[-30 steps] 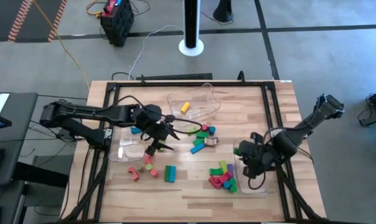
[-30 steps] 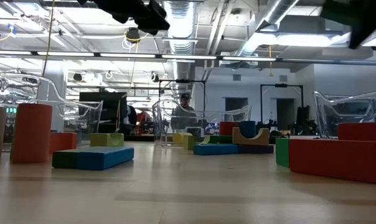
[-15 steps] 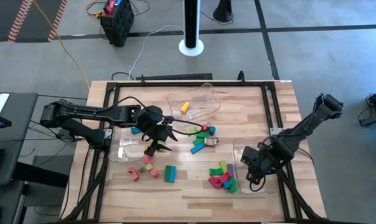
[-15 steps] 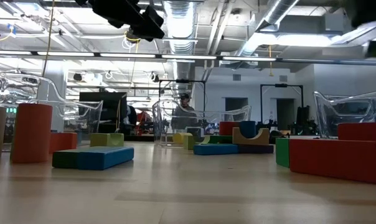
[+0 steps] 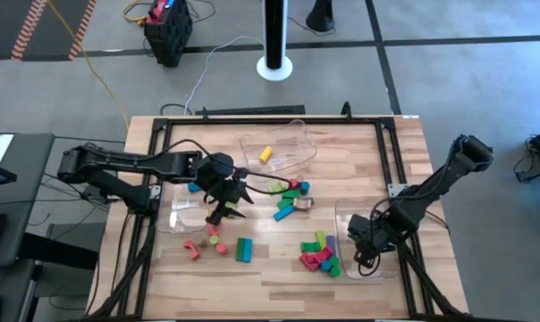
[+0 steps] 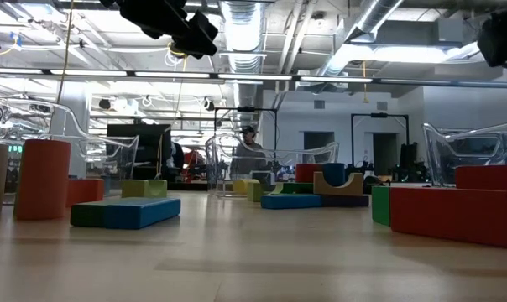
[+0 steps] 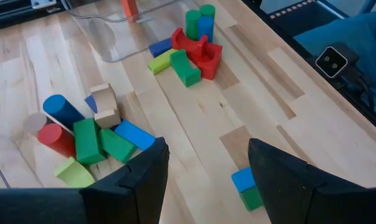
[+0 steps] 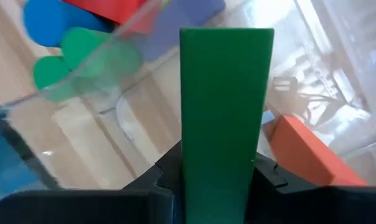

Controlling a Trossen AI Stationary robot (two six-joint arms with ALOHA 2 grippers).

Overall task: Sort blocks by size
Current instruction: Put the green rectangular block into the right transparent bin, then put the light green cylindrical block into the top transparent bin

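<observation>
The right gripper (image 5: 363, 240) is clamped on a green block (image 8: 225, 106) over the clear bin (image 5: 375, 270) near the desk's right front corner, seemingly to drop it there, while the left gripper (image 5: 227, 207) hangs open above the scattered blocks (image 5: 292, 199) mid-desk.

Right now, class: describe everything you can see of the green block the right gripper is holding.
The green block is a plain, smooth-faced bar of one even green, looking painted or plastic. It stands lengthwise out of the right gripper, whose dark fingers clamp its lower sides. It is held over the clear bin at the table's right, where an orange block lies. Its far end touches nothing visible.
</observation>
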